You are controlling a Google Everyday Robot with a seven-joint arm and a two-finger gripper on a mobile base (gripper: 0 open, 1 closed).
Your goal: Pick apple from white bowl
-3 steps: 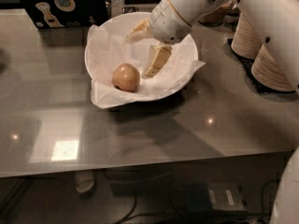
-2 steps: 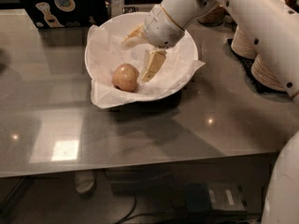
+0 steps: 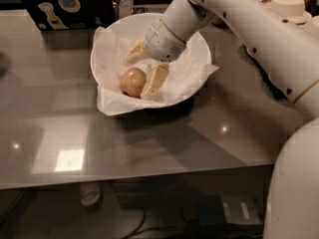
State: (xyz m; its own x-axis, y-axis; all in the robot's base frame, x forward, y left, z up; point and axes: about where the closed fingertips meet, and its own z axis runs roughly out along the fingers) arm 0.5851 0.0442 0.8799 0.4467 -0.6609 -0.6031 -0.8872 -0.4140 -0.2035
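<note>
Grey tabletop (image 3: 149, 148) is occupied by the white bowl (image 3: 198, 51), inside which the apple (image 3: 132, 82) is partly masked by the gripper (image 3: 145, 66), spread open.

Cream pincer (image 3: 139, 75) at tan-red apple (image 3: 131, 82) in white bowl (image 3: 200, 40); grey table (image 3: 149, 148).

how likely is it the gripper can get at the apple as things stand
Likely yes: the gripper is open inside the white bowl, one finger beside the apple, the other farther back, with nothing between them and it.
</note>
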